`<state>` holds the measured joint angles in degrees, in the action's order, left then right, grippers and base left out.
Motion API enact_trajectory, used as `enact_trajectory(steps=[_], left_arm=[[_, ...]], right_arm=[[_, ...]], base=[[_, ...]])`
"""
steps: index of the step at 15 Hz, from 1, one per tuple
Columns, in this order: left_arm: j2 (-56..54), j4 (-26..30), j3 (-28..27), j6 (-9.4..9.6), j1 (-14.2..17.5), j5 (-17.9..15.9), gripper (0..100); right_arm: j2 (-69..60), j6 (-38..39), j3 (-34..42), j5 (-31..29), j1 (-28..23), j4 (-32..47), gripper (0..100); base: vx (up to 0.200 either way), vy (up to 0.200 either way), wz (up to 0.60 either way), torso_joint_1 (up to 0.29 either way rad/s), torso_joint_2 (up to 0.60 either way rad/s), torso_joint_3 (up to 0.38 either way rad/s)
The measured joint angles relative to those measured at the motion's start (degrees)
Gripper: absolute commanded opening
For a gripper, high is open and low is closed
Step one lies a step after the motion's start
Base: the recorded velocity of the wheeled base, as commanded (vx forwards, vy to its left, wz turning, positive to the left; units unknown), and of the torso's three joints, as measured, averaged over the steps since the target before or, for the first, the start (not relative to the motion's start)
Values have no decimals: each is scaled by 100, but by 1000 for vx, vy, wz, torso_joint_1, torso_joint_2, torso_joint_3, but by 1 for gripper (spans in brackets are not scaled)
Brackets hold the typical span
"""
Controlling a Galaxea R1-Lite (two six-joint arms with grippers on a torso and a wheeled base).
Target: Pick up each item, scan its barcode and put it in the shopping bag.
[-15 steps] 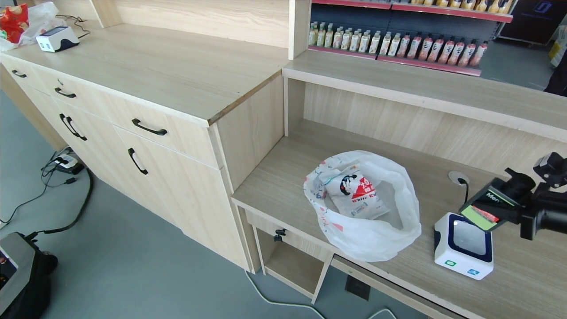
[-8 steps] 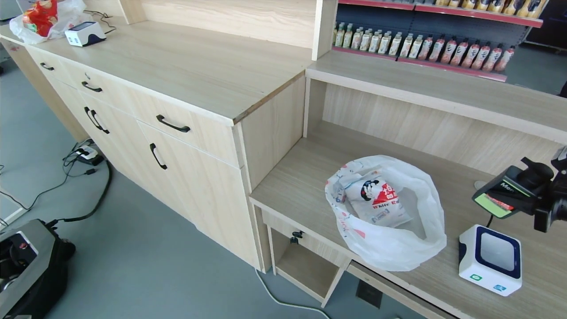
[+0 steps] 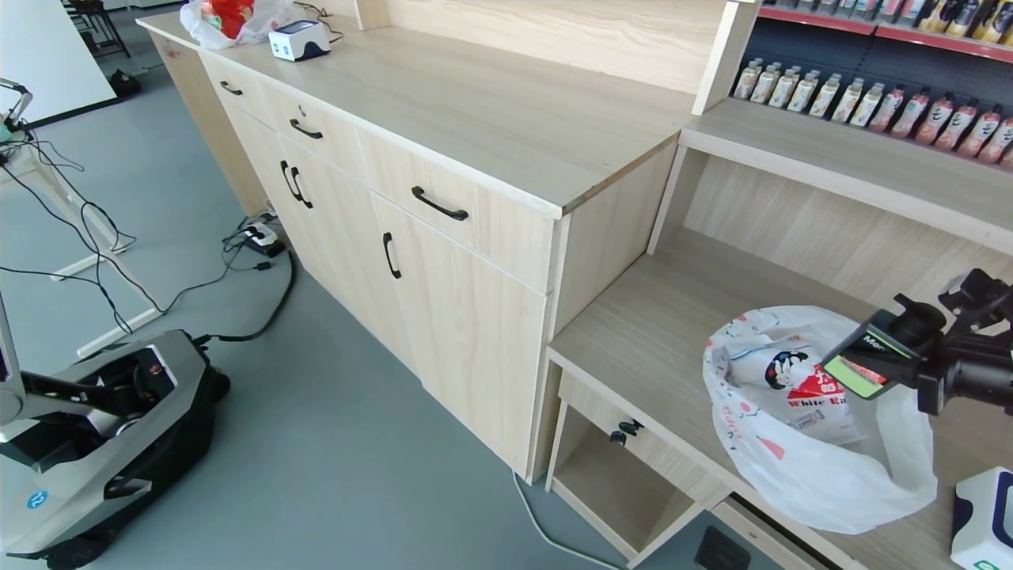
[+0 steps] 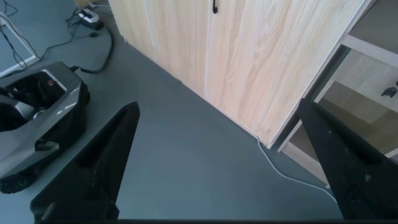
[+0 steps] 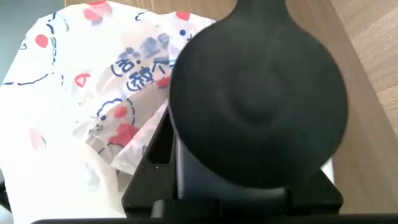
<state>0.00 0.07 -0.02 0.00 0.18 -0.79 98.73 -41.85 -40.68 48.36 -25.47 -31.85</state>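
Holding the left hand spread wide open over the grey floor, just beside the pale cabinet front. Showing, far back on the upper tabletop, a second white bag with a red packet and a small scanner next to it. Lying on the lower tabletop, mouth gaping upward, the white shopping bag, with a snack packet already resting inside. Gripping a green-and-black box by one end in the right hand, tilted, hovering above the bag's open mouth and near the packet. Standing just right of the bag, the barcode scanner, cut off by the picture's edge. Lining the shelf behind, a row of bottles, well apart from the box.
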Motion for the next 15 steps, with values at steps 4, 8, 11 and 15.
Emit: enact_trajectory(steps=[4, 8, 11, 15], left_arm=[[0, 2, 0, 0, -2, 1, 100], [0, 0, 2, 0, -2, 0, 100], [0, 2, 2, 0, -2, 0, 100], [0, 2, 2, 0, -2, 1, 100]], right_arm=[[546, 0, -77, 2, -250, -161, 0], [819, -11, -118, 5, -429, -293, 0], [901, -38, -154, 5, -527, -455, 0], [1062, -468, -129, -9, -788, -451, 0]], base=[[0, 0, 0, 0, 0, 0], [0, 0, 0, 0, 0, 0], [0, 0, 0, 0, 0, 0], [0, 0, 0, 0, 0, 0]])
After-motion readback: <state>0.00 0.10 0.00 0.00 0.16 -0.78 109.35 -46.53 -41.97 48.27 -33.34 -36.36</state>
